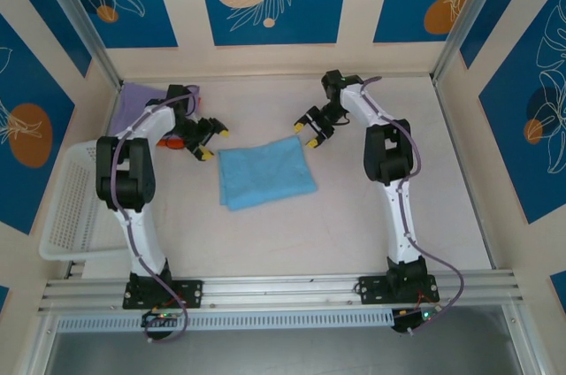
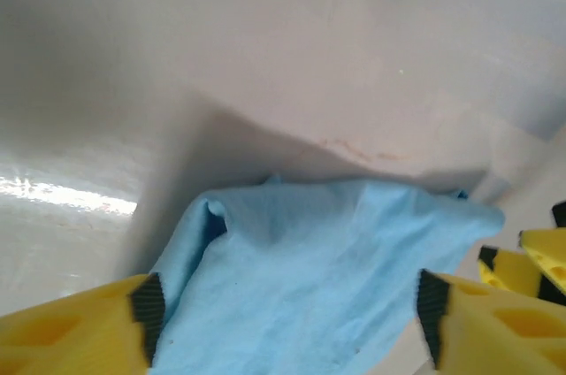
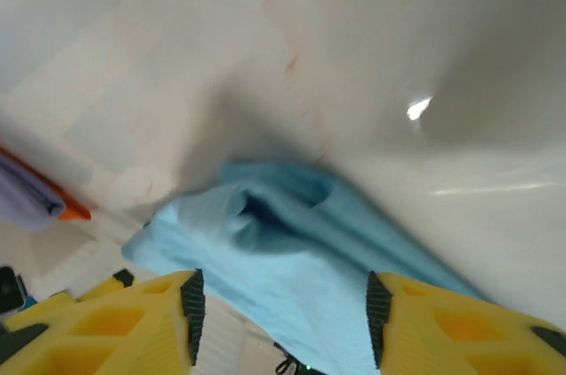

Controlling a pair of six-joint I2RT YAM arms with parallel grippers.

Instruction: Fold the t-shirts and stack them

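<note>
From above, the blue tee (image 1: 265, 178) lies folded into a rough rectangle mid-tabletop (image 1: 371, 189). The left fingers (image 1: 206, 154) sit just off its far left corner and the right fingers (image 1: 316, 141) just off its far right corner. This view also takes in the lavender tee (image 1: 137, 99) in the far left corner, a white mesh basket (image 1: 71, 207) hanging off the left edge, and an orange thing (image 1: 172, 139) by the left arm.

The wrist views add the close detail. Both pairs of yellow fingers stand spread, with rumpled blue cloth low between them and gripped by neither. The left wrist view catches the other arm's yellow tip at its right edge.

The tabletop is pale and glossy. The walls are cream, set with 2-tone blue panels bearing white leaf outlines and peach discs.
</note>
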